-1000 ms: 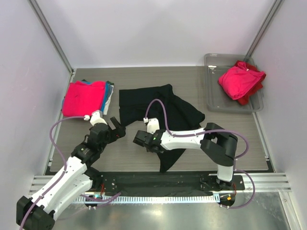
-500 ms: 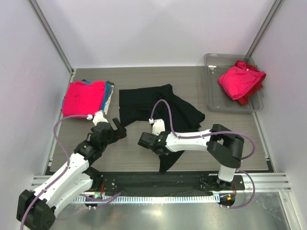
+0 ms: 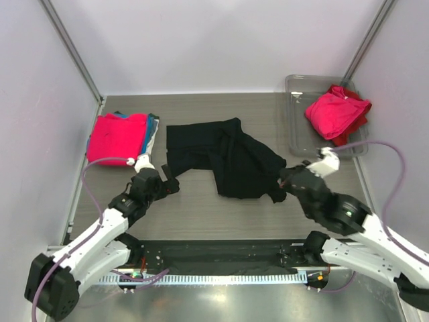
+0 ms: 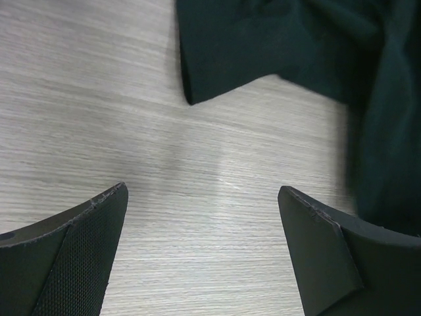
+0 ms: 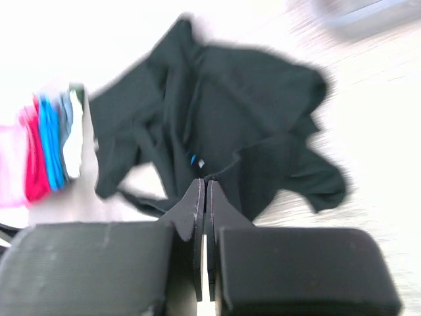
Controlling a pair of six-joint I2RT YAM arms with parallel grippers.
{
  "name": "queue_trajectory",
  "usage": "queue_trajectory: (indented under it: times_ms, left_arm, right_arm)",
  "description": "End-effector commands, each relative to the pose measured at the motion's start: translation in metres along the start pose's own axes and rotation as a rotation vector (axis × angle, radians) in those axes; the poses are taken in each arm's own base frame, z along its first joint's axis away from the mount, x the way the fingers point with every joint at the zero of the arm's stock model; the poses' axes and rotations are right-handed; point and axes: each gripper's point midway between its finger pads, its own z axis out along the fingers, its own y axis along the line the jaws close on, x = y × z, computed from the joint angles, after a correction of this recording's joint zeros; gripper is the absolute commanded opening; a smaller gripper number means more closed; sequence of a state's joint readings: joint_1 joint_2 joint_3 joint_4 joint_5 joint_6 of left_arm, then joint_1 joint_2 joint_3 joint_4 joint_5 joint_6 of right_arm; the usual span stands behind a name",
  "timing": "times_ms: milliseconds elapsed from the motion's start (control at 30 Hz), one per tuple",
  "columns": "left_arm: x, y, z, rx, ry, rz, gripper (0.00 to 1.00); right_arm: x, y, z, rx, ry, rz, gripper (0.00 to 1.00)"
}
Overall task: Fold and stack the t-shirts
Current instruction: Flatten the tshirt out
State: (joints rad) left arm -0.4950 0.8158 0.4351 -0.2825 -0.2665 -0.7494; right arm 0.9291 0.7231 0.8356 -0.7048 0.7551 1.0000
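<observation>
The large black t-shirt (image 3: 231, 157) lies crumpled in the middle of the table. It also shows in the left wrist view (image 4: 283, 39) and the right wrist view (image 5: 250, 112). My right gripper (image 3: 283, 185) is at the shirt's right lower edge, and its jaws (image 5: 205, 181) are shut with a fold of black cloth running into the tips. My left gripper (image 3: 169, 184) is open and empty (image 4: 200, 191) over bare table, just short of the shirt's left lower corner. A folded stack with a pink shirt (image 3: 117, 136) on top sits at the back left. It shows blurred in the right wrist view (image 5: 46, 151).
A clear grey tray (image 3: 299, 137) at the back right holds a crumpled pink shirt (image 3: 335, 111) over a red one (image 3: 348, 137). White walls close in the table on three sides. A black strip runs along the near edge (image 3: 214, 255).
My right arm swung from the table's middle to the right, and the black shirt's lower part came with it. My left gripper shifted slightly toward the shirt.
</observation>
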Motion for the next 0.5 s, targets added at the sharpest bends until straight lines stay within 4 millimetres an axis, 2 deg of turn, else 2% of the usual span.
queue_trajectory:
  times_ms: [0,33,67,167,233,300,333,367,400,433,467]
  left_arm:
    - [-0.015,-0.013,0.005,0.007,-0.005,-0.009,0.96]
    - [-0.011,-0.013,0.008,-0.011,0.02,-0.011,0.96]
    - [-0.016,-0.017,0.009,-0.011,0.02,-0.024,0.96]
    - [-0.024,-0.029,0.016,-0.012,0.028,-0.065,0.96]
    - [-0.044,-0.034,0.017,-0.038,-0.003,-0.064,0.97]
    - [-0.054,-0.026,0.026,-0.122,-0.001,-0.05,0.97]
    - [-0.069,-0.031,0.027,-0.127,-0.016,-0.058,0.97]
    - [-0.067,-0.027,0.038,-0.159,0.01,-0.052,0.97]
    - [-0.071,-0.027,0.042,-0.165,0.013,-0.054,0.95]
    - [-0.079,-0.036,0.047,-0.135,0.017,-0.062,0.91]
    - [-0.082,-0.03,0.055,-0.147,0.029,-0.08,0.88]
  right_arm:
    - [-0.032,-0.057,-0.021,0.152,-0.137,0.051,0.01]
    - [-0.046,-0.065,-0.034,0.133,-0.175,0.104,0.01]
    - [-0.055,-0.078,-0.043,0.157,-0.206,0.119,0.01]
    - [-0.08,-0.094,-0.069,0.111,-0.269,0.234,0.01]
    - [-0.086,-0.107,-0.079,0.109,-0.293,0.271,0.01]
    - [-0.097,-0.122,-0.089,0.105,-0.35,0.345,0.01]
    - [-0.099,-0.128,-0.093,0.11,-0.36,0.349,0.01]
    - [-0.103,-0.134,-0.098,0.098,-0.38,0.375,0.01]
    - [-0.109,-0.137,-0.102,0.099,-0.403,0.387,0.01]
    - [-0.111,-0.141,-0.104,0.106,-0.412,0.384,0.01]
    - [-0.114,-0.144,-0.107,0.105,-0.423,0.39,0.01]
